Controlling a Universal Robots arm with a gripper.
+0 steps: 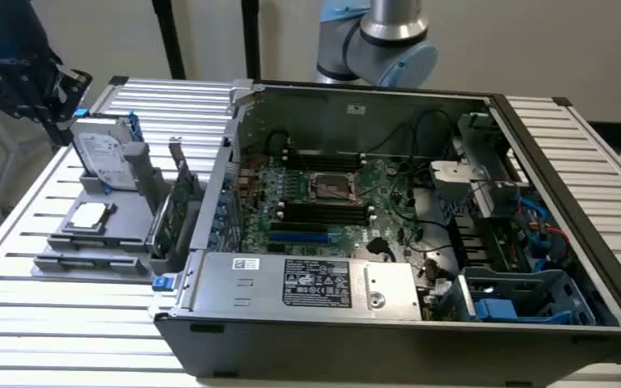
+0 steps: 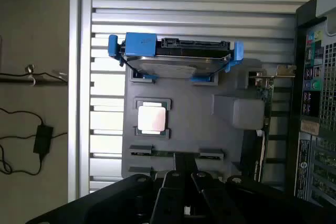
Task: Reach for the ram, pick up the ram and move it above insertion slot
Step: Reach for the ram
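Wrist view: the fingers (image 2: 172, 184) are pressed nearly together and grip nothing. The nearest part is the ram (image 2: 176, 154), which appears to be seated edge-up between two clips of the grey parts holder (image 2: 210, 129), probably to keep its long faces free for grasping. Exterior view: the holder lies at 9 o'clock from the open computer case (image 1: 397, 323), on the slatted worktop (image 1: 30, 323).

The arm (image 1: 381, 36) is seen at the back of the exterior view, as a grey joint with a pale blue cap. The gripper (image 2: 187, 177) is held high at that view's left, dark and pointed downward.
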